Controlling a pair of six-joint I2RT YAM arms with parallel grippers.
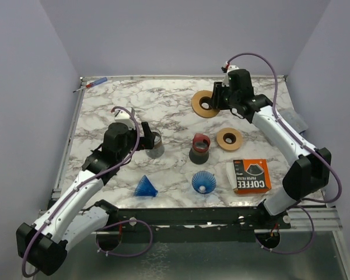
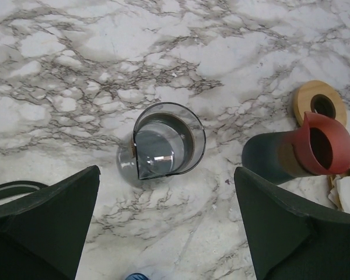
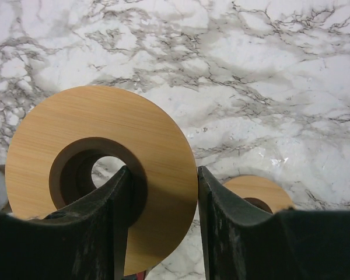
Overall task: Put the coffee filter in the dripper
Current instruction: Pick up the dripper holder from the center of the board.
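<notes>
A robot lab cell: marble-patterned tabletop (image 1: 163, 99) boxed by plain lavender walls (image 1: 181, 35).

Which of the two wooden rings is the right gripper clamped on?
The larger wooden ring: the right gripper pinches its band through the hole. The smaller wooden ring lies free.

Counter (image 1: 163, 99): white marble-pattern top with grey veining, spreading beneath and around the left tool (image 1: 144, 142) and the right tool (image 1: 214, 102); a silver metal rail (image 1: 68, 153) runs outboard of the left tool and a dark bar (image 1: 186, 217) along the near edge. Walls: plain pale lavender-grey panels, the back wall (image 1: 181, 35) rising just beyond the right tool, the left wall (image 1: 23, 116) and right wall (image 1: 338, 87) closing in at either side. Light: even and diffuse, shadows soft, one small bright glint (image 3: 278, 160) on the marble ahead of the right tool; dull grey metal sheet (image 1: 210, 262) below the counter's near edge.
</notes>
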